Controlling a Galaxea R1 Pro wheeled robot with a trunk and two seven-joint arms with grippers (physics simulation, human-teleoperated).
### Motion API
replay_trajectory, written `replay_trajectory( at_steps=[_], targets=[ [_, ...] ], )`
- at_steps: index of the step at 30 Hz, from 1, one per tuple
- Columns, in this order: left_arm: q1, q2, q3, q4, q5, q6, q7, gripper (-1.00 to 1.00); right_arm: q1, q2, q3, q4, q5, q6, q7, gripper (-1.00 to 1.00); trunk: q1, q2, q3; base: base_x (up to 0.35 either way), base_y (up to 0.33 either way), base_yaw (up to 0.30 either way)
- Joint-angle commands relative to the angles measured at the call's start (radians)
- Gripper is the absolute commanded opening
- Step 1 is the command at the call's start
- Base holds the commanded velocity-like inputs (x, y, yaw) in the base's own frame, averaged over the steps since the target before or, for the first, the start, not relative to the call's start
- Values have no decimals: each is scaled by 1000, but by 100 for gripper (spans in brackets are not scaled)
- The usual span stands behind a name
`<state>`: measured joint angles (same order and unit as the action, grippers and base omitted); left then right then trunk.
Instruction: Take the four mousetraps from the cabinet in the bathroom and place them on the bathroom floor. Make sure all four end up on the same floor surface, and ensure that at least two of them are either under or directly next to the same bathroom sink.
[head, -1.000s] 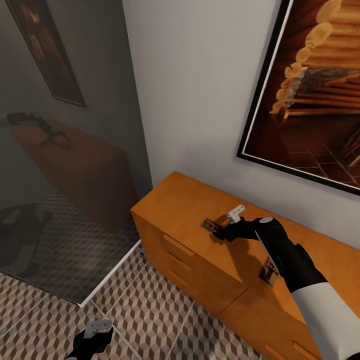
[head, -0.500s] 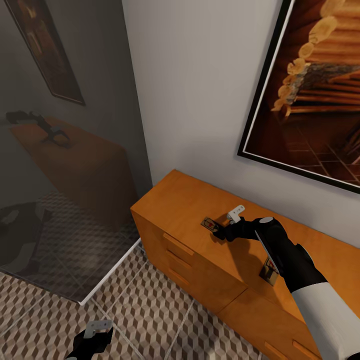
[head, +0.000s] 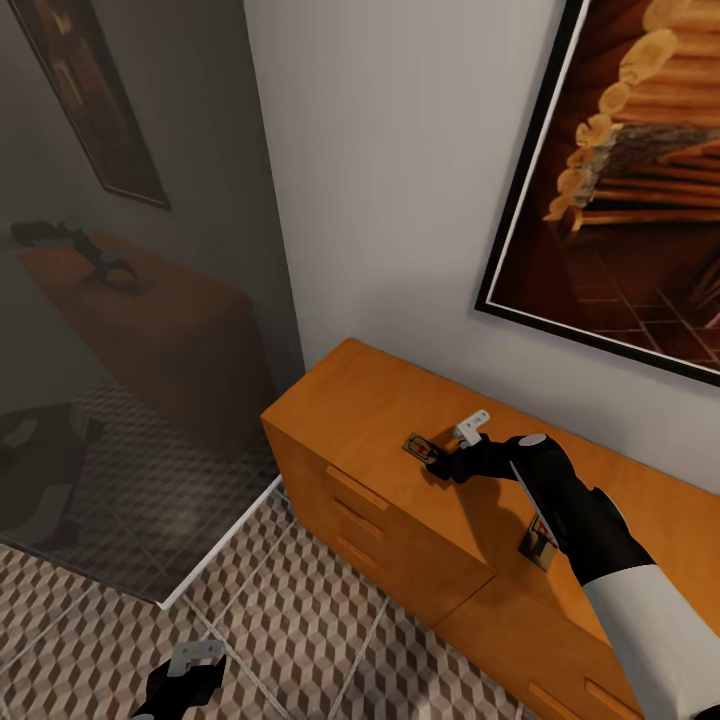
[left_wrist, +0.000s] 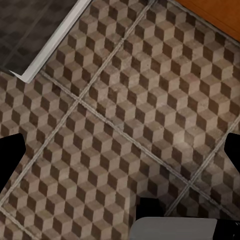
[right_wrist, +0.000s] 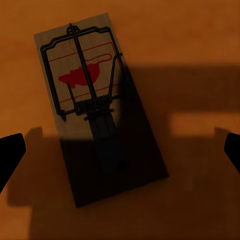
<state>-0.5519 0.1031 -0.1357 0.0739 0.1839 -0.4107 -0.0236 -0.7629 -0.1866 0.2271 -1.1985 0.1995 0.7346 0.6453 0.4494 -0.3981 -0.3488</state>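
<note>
From the head camera, the right gripper (head: 455, 455) hangs low over the top of the orange-brown cabinet (head: 370, 420). A mousetrap (head: 420, 449) lies flat on the cabinet top, right at the tips of this gripper. One white finger (head: 473, 424) sticks up and away, so the jaws look spread apart. A second mousetrap (head: 538, 541) lies on the same top, partly hidden behind the black right arm. Above the cabinet hangs a big picture (head: 640, 190) in a dark frame. The left gripper (head: 190, 665) is down low over the bathroom floor (head: 300, 620), and I cannot tell from here how its jaws stand. A glass panel (head: 130, 300) stands beside the cabinet and mirrors the room.

From the left wrist camera, the cube-pattern floor (left_wrist: 125, 115) lies under the gripper. The two dark fingertips (left_wrist: 11, 150) sit at the far edges of the picture, so the jaws are wide, with nothing between them. A pale strip (left_wrist: 55, 42) edges darker tiles, and a corner of the orange cabinet (left_wrist: 220, 12) peeks in.

From the right wrist camera, the mousetrap (right_wrist: 95, 100) lies flat on the cabinet top (right_wrist: 190, 50), between the two wide-apart fingertips (right_wrist: 10, 152). It sits turned at a slant to the jaws, with black wire parts and a red mouse shape on it. The fingertips are not touching it. The gripper's shadow covers part of it.
</note>
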Motion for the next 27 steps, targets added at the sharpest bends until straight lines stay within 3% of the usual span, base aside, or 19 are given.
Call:
replay_trajectory(
  at_steps=[1,27],
  targets=[
    [-2,0,-8,4,9,-7,-2,100,-1,-1,1,-1,11,2,8,100,1,-2,-2,0,0,0],
    [-2,0,-8,4,9,-7,-3,100,-1,1,1,-1,9,2,8,100,1,-2,-14,0,0,0]
  ],
)
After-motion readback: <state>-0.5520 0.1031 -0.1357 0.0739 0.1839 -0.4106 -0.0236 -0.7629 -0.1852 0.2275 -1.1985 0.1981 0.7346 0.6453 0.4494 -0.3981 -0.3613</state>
